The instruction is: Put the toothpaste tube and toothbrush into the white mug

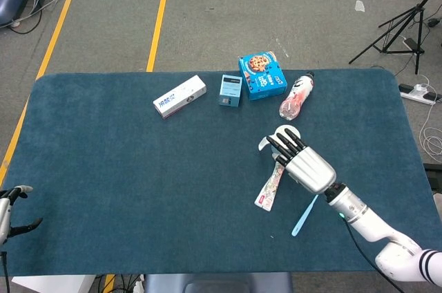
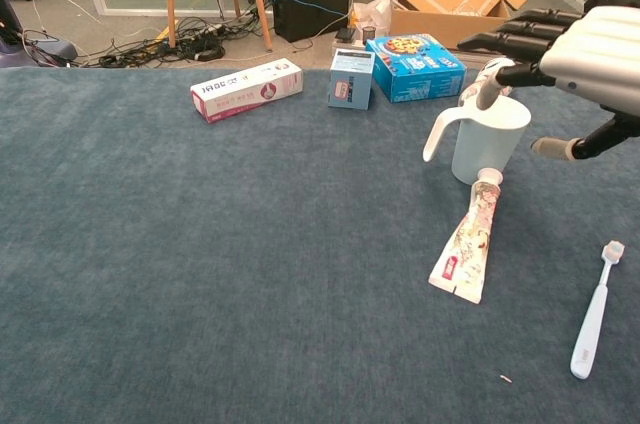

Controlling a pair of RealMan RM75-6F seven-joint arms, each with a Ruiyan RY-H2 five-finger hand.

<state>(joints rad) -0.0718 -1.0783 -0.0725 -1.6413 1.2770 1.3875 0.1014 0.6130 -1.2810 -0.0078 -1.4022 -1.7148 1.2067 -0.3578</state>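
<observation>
The white mug (image 2: 488, 141) stands upright on the blue cloth, handle to the left; in the head view only its rim and handle (image 1: 277, 135) show past my right hand. The toothpaste tube (image 2: 467, 243) (image 1: 270, 187) lies flat just in front of the mug, cap toward it. Further right lies the light-blue toothbrush (image 2: 593, 317) (image 1: 304, 214). My right hand (image 2: 585, 47) (image 1: 304, 166) hovers above the mug with its fingers stretched out and apart, holding nothing. My left hand (image 1: 11, 206) hovers at the table's near left corner, fingers apart and empty.
Along the far edge lie a pink-and-white box (image 2: 247, 88), a small blue box (image 2: 351, 77), a blue cookie box (image 2: 414, 66) and a drink bottle (image 1: 296, 96) on its side just behind the mug. Cardboard boxes and cables sit on the floor beyond.
</observation>
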